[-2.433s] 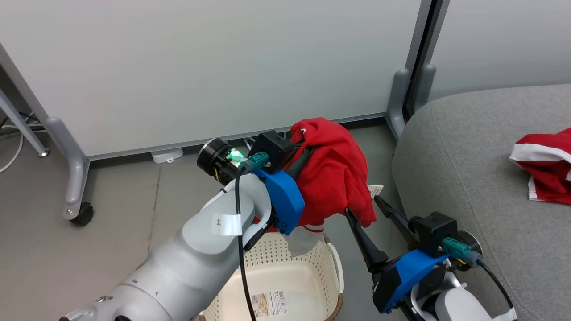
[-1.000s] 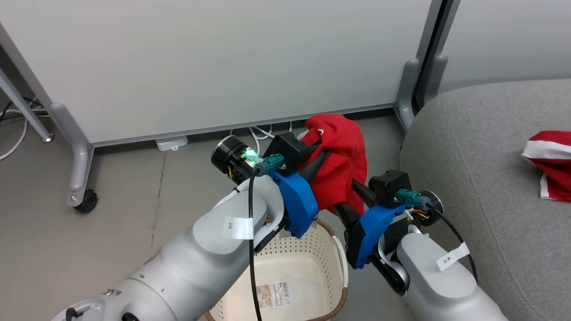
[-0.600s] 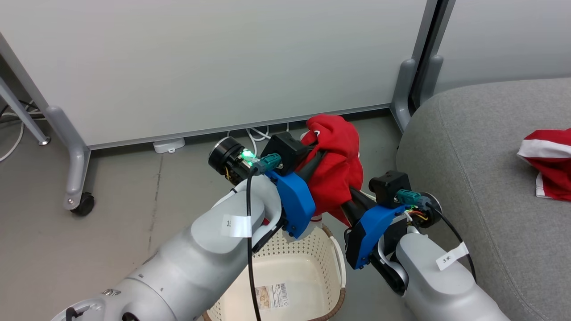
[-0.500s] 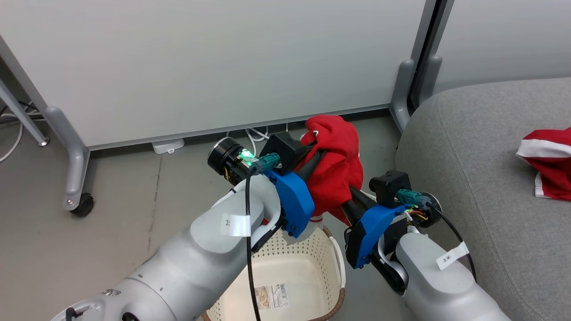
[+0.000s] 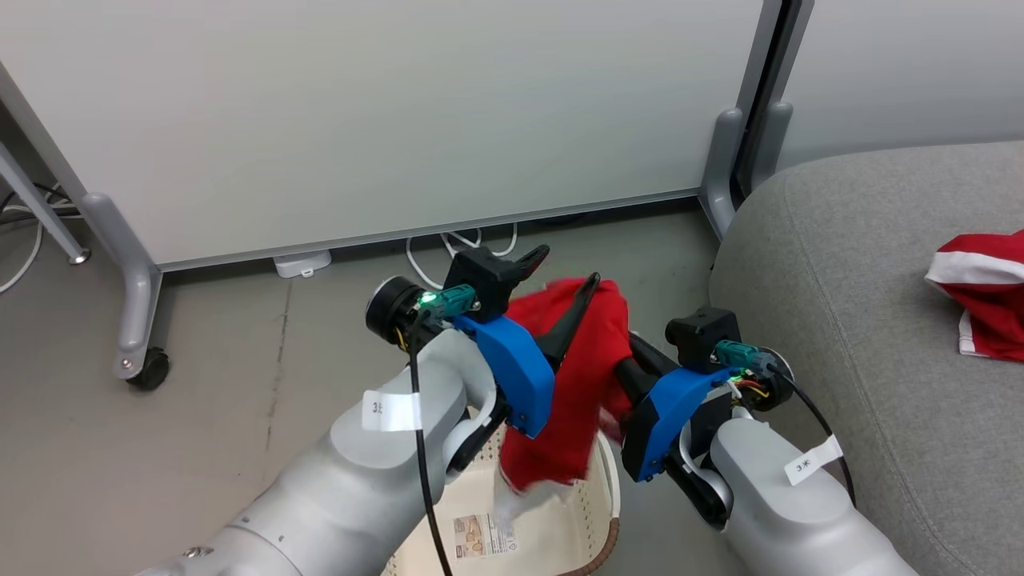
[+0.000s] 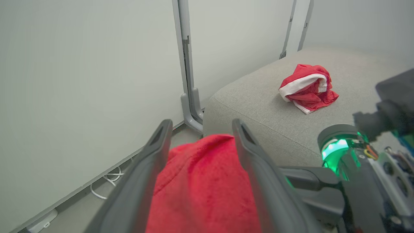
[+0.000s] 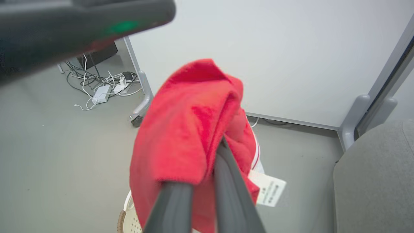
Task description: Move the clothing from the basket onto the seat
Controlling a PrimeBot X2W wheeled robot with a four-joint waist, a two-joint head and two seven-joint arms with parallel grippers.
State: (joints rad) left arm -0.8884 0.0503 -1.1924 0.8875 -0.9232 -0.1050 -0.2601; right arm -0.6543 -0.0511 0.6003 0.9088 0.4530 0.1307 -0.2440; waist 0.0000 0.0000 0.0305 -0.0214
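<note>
**Grey floor (image 5: 240, 360) beside the seat (image 5: 864, 280): one red garment (image 5: 576, 400) over the basket (image 5: 610, 548)**

White wall panels (image 5: 400, 120) on grey metal posts closed off the far side of the floor, and one post foot ended in a black wheel (image 5: 148, 370). The big grey seat filled the robot's right side, its rounded corner close to the panel posts. Two pale arms reached forward from the bottom of the head view, the left arm (image 5: 384, 464) crossing above the cream basket on the floor. The basket's bottom showed a paper label (image 5: 480, 538).

The red garment hung in the air between the two arms. Its lower end was blurred and drooped over the basket's open top. A red-and-white bundle (image 5: 980, 296) lay on the seat, well apart from both arms.

The left claw (image 5: 570, 264) stood wide. In the left wrist view the red cloth lay between its spread fingers (image 6: 152, 168) without being pinched. The right claw (image 7: 217, 155) was narrow, closed on a fold of the red garment, which draped over its two fingers (image 7: 233, 194). A white tag (image 7: 268, 189) dangled from the cloth just beside that claw. White cables (image 5: 456, 244) lay on the floor at the foot of the panels.
</note>
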